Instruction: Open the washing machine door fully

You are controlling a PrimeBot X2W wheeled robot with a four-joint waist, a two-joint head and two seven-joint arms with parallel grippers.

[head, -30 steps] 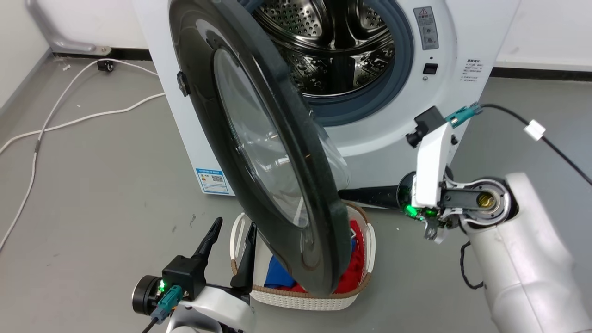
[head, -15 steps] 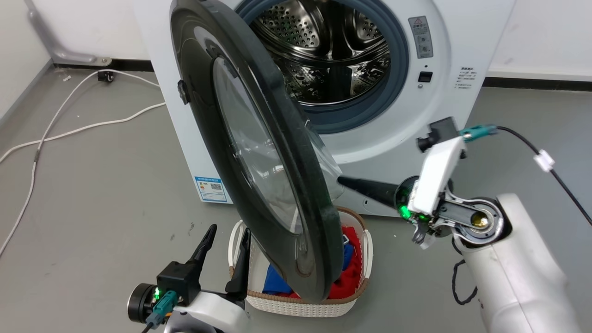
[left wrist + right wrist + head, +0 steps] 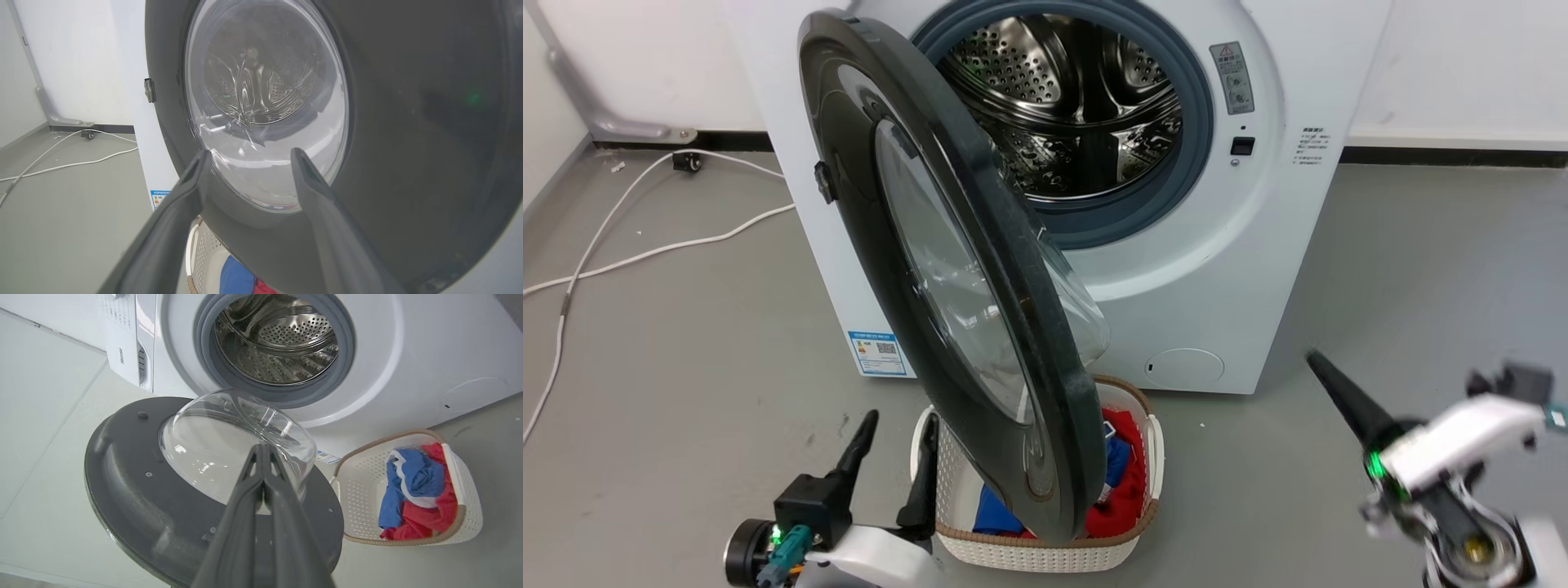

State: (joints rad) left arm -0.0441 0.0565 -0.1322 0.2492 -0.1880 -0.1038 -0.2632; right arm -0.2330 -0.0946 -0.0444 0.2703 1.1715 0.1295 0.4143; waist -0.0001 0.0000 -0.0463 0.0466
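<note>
The washing machine (image 3: 1258, 245) stands white at the back, its steel drum (image 3: 1078, 98) exposed. The washing machine door (image 3: 947, 269), glossy black with a bulging glass window, stands swung out about edge-on to me, hinged at the left. My left gripper (image 3: 898, 425) is open at the lower left, close to the door's outer face (image 3: 408, 122), with its fingertips (image 3: 204, 157) apart and nothing between them. My right gripper (image 3: 1315, 361) is shut and empty at the lower right, well clear of the door. In the right wrist view it (image 3: 261, 447) points at the door's inner side (image 3: 130, 477) and glass bowl (image 3: 229, 433).
A white laundry basket (image 3: 1045, 551) with red and blue clothes sits on the floor under the door's lower edge. White cables (image 3: 645, 245) trail across the grey floor at the left. The white wall runs behind the machine.
My right gripper has drawn back from the door's inner side toward the lower right. The head camera has shifted, so the machine sits lower and further left. The left gripper stays open.
</note>
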